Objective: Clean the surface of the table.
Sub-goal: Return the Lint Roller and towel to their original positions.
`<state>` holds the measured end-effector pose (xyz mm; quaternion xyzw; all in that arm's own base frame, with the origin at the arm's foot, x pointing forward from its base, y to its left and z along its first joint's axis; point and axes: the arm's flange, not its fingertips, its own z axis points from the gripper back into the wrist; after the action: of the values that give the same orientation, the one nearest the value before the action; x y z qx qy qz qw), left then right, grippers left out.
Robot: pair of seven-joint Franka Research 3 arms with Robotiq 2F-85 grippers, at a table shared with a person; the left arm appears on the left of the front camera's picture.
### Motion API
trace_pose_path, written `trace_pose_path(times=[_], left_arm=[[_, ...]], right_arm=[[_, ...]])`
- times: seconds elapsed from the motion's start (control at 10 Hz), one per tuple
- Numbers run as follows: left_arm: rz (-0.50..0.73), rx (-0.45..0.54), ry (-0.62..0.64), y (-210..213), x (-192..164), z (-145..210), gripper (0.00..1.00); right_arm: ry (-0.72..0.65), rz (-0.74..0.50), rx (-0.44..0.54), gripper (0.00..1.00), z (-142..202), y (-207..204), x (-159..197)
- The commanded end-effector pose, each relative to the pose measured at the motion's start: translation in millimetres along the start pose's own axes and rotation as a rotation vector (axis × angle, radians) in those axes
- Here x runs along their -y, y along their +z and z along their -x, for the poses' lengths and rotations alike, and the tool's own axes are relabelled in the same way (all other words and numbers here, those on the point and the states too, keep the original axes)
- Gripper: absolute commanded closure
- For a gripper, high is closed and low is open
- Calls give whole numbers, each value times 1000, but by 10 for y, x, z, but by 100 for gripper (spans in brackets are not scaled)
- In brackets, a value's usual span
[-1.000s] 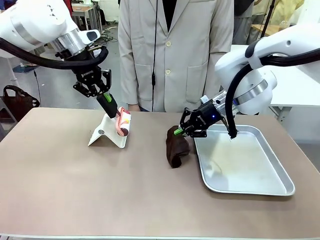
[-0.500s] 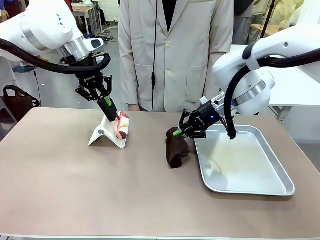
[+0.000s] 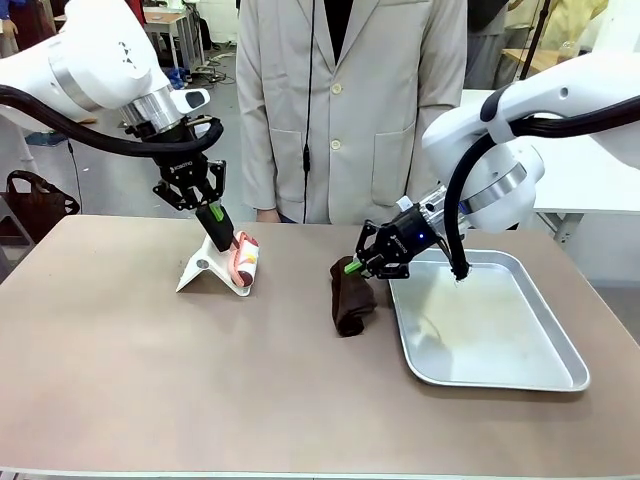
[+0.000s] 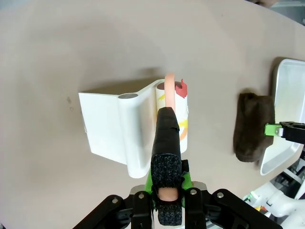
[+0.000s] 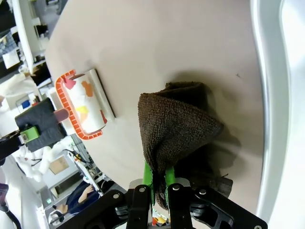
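Brownish-taupe table (image 3: 150, 380) spans the front view; a person in a pale coat stands at its far edge.

Left gripper (image 3: 212, 222): clenched on the black-wrapped handle of a lint roller (image 3: 245, 258). Roller head rests in or against its white stand (image 3: 205, 270), which sits left of centre on the tabletop. In the left wrist view the handle (image 4: 167, 143) runs straight up between the fingers, and the patterned roll lies beside the stand's cylinder.

Right gripper (image 3: 352, 266): clamped on the upper corner of a dark brown cloth (image 3: 352, 300). Cloth hangs in a bunch, lower part touching the tabletop just beside the left rim of the silver tray (image 3: 560, 370), which lies toward the right edge. Right wrist view shows the fabric (image 5: 174, 129) pinched between the green pads.

Progress, judged: late. Both tools are gripped, but neither lies flat on the surface in a wiping stance. No crumbs or stains can be made out on the tabletop. Remaining: seating the roller in its stand, then letting go of the tools.
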<state>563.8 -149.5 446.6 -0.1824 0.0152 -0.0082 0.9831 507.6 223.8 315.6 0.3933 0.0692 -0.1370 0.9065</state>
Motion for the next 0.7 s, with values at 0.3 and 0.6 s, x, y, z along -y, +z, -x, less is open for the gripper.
trace_pose_path(times=[0.3,0.6], left_arm=[[-47,-36,22,-92,-4,-72,78],[-47,-34,30,-78,15,-51,21]], right_arm=[[19,-31,-11,89,-42,-56,-55],[33,-27,-16,40,-53,-66,-67]])
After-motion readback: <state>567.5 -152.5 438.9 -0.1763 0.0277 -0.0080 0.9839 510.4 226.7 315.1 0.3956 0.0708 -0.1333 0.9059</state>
